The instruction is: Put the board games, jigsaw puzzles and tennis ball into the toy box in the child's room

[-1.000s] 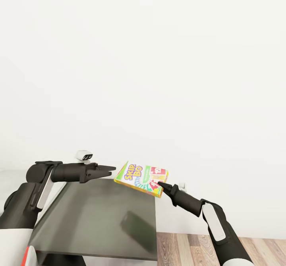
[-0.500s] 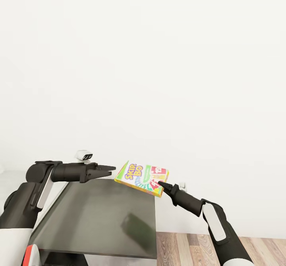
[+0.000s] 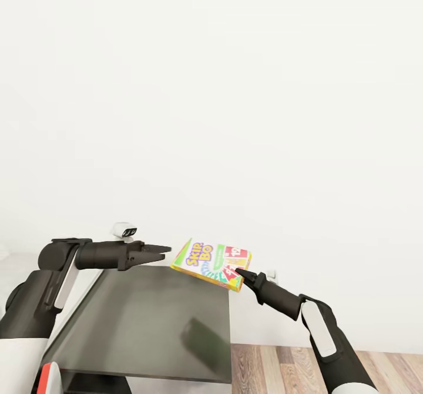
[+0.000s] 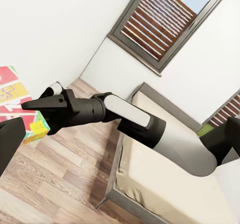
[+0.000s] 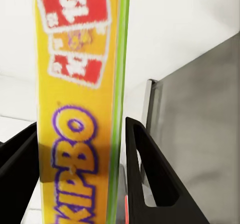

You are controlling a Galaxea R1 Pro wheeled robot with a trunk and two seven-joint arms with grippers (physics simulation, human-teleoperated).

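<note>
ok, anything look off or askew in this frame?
Nothing broken or spilled. The board game is in mid-air, tilted, pinched at one corner by the right gripper above the dark table's far edge. The left gripper sits just beside it, holding nothing.

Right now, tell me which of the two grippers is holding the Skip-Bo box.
The right gripper: its fingers are shut on the Skip-Bo box, held above the dark grey corner of the table. The left gripper points at the box, holding nothing.

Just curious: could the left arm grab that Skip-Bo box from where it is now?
Probably yes: the left gripper points at the box across a small free gap, though the right gripper already holds it.
</note>
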